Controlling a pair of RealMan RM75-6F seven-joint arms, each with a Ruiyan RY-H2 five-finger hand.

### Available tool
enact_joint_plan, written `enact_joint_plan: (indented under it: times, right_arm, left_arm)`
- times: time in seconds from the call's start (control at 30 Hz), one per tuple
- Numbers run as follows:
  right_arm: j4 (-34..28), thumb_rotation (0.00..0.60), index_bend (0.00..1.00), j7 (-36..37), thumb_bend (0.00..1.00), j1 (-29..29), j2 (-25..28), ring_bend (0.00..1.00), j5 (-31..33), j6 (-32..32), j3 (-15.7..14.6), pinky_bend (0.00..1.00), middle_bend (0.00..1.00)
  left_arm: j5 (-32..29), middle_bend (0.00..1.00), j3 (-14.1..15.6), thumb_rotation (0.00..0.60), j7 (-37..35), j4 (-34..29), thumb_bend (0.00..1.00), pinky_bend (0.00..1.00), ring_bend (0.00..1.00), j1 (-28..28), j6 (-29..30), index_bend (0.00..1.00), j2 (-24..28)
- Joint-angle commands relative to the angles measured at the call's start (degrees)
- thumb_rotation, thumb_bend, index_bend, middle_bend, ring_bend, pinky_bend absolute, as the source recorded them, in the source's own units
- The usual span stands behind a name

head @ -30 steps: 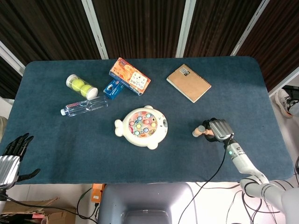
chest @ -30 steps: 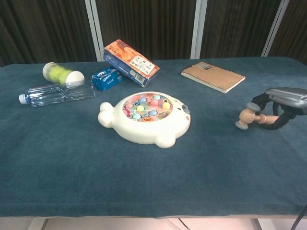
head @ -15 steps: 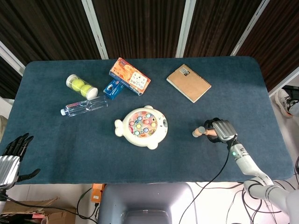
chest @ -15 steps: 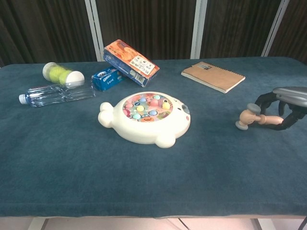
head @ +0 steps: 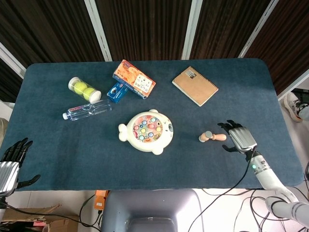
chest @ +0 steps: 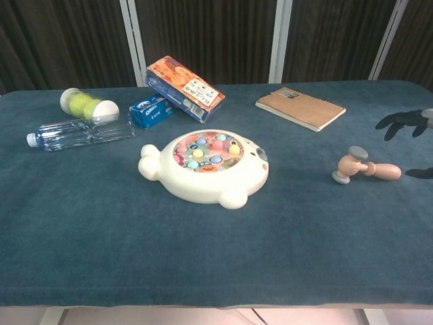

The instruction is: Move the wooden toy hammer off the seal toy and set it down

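The wooden toy hammer (head: 211, 137) (chest: 362, 166) lies flat on the blue table, to the right of the white seal toy (head: 146, 131) (chest: 205, 168), with a clear gap between them. My right hand (head: 238, 137) (chest: 408, 122) is just right of the hammer's handle, fingers spread, holding nothing and not touching it. Only its dark fingertips show at the right edge of the chest view. Off the table's front left corner, my left hand (head: 10, 159) hangs with fingers apart and empty.
A brown notebook (head: 195, 85) lies at the back right. An orange box (head: 134, 79), a small blue packet (head: 117, 91), a tube of tennis balls (head: 84, 89) and a clear water bottle (head: 87, 110) sit at the back left.
My right hand has let go of the hammer and drawn back to the right, fingers opening. The hammer stays lying on the table. The left hand has not moved.
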Motion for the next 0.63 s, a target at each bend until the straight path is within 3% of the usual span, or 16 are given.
enact_joint_plan:
  times: [0.03, 0.17, 0.23, 0.47, 0.63]
  right_arm:
    - [-8.8, 0.6, 0.11, -4.0, 0.16, -6.5, 6.1, 0.0, -2.7, 10.1, -2.1, 0.13, 0.15]
    - [-18.4, 0.6, 0.01, -15.0, 0.16, -14.8, 11.3, 0.0, -4.8, 19.7, -6.6, 0.01, 0.02]
    - [-21.4, 0.6, 0.0, -19.7, 0.16, -18.4, 11.9, 0.0, -4.9, 23.8, -7.8, 0.0, 0.0]
    - [-24.1, 0.6, 0.0, -23.8, 0.16, -23.5, 11.9, 0.0, -6.6, 31.2, -8.0, 0.0, 0.0]
    - [-24.5, 0.6, 0.0, -24.2, 0.16, -24.2, 12.3, 0.0, -7.4, 30.9, -7.8, 0.0, 0.0]
  left_arm:
    - [0.1, 0.02, 0.1, 0.6, 1.0, -0.1, 0.14, 0.13, 0.01, 0.3, 0.4, 0.0, -0.2]
    - [0.0, 0.02, 0.1, 0.6, 3.8, -0.6, 0.14, 0.13, 0.01, 0.7, 1.1, 0.0, -1.0]
    - [-0.4, 0.02, -0.1, 0.6, 5.6, -0.5, 0.14, 0.13, 0.01, 0.7, 1.2, 0.0, -1.7]
    - [-0.9, 0.0, -0.6, 0.6, 11.3, -0.3, 0.14, 0.13, 0.01, 0.8, 2.1, 0.0, -4.1]
    - [0.3, 0.0, -0.1, 0.6, 11.2, -0.2, 0.14, 0.12, 0.0, 1.3, 3.0, 0.0, -4.3]
